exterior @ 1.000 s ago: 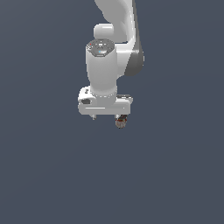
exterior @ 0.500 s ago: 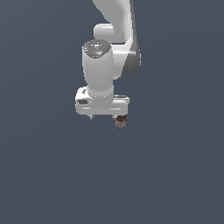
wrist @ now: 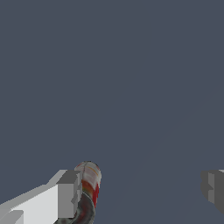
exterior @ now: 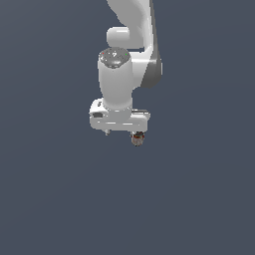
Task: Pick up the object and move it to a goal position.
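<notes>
The object [exterior: 137, 140] is a tiny stubby item with red, dark brown and whitish patches. In the exterior view it sits just under the end of the white hand nearer that view's right. My gripper [exterior: 122, 133] points down, and only short finger stubs show below the hand. In the wrist view the object [wrist: 89, 181] lies right against the inner side of one finger [wrist: 68, 194]. The other finger [wrist: 213, 187] is far off across a wide gap. The gripper [wrist: 141, 190] is open. I cannot tell whether the object rests on the ground.
A plain dark grey-blue surface [exterior: 199, 199] fills both views. The white arm [exterior: 132, 30] rises behind the hand to the top of the exterior view.
The wrist and hand have shifted slightly sideways and a little lower. The object stays at about the same spot under the hand.
</notes>
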Controlling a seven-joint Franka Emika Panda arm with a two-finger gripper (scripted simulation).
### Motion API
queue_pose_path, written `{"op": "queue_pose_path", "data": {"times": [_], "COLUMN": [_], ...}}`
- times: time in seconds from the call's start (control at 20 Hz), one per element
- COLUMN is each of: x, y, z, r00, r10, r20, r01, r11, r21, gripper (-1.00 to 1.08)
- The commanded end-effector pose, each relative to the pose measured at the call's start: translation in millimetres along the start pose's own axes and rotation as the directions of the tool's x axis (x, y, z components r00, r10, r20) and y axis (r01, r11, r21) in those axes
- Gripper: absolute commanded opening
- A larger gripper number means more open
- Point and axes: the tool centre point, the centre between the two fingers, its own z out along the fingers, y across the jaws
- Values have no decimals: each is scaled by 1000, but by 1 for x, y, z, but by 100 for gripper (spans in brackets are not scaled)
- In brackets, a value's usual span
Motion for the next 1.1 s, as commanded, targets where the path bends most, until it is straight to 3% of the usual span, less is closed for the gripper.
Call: {"op": "queue_pose_path", "data": {"times": [0.0, 0.5, 1.05], "x": [-4, -27, -61], "y": [-4, -28, -56], "z": [3, 22, 45], "r00": [1000, 978, 902], "r10": [28, 207, 432], "r20": [1, 8, 16], "r01": [-28, -207, -432], "r11": [1000, 978, 902], "r21": [0, 0, -5], "gripper": [100, 100, 100]}}
